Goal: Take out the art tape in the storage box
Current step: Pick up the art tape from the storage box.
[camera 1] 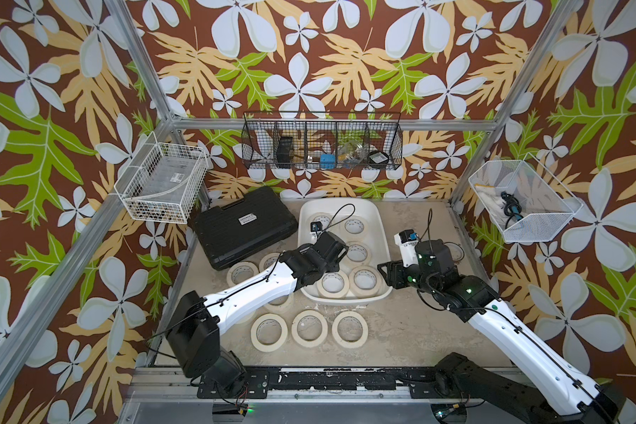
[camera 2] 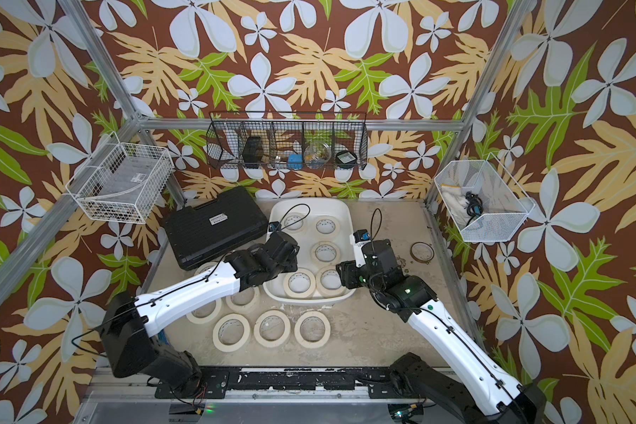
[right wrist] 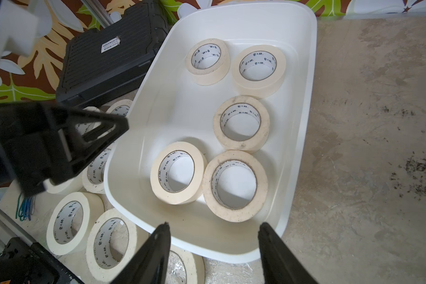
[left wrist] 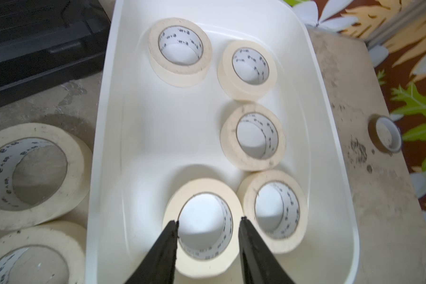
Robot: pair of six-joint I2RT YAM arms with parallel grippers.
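- Large shallow white plastic tub, the storage box (camera 1: 364,211), at the back middle of a stained grey-beige table (camera 1: 401,330), just beside a black ribbed hard case (camera 1: 245,227).
- Inside it, five cream masking-tape rolls with white printed cores, the art tape (left wrist: 252,163), lying flat: two at the far end, one midway, two at the near end.
- About seven more of the same rolls (camera 1: 311,344) flat on the table in front of and left of the storage box, some partly hidden under the left arm. Judged as already taken out.
- Progress put at a little over half, with five lifts left.
- Left gripper (left wrist: 209,221) high above the storage box, fingers apart. No clamp visible, no contact.
- Right gripper (right wrist: 214,226) above the near rim of the storage box, fingers wide apart, nothing between them.
- Thin brownish flat ring (camera 2: 422,252) on the table right of the storage box, not part of the count.
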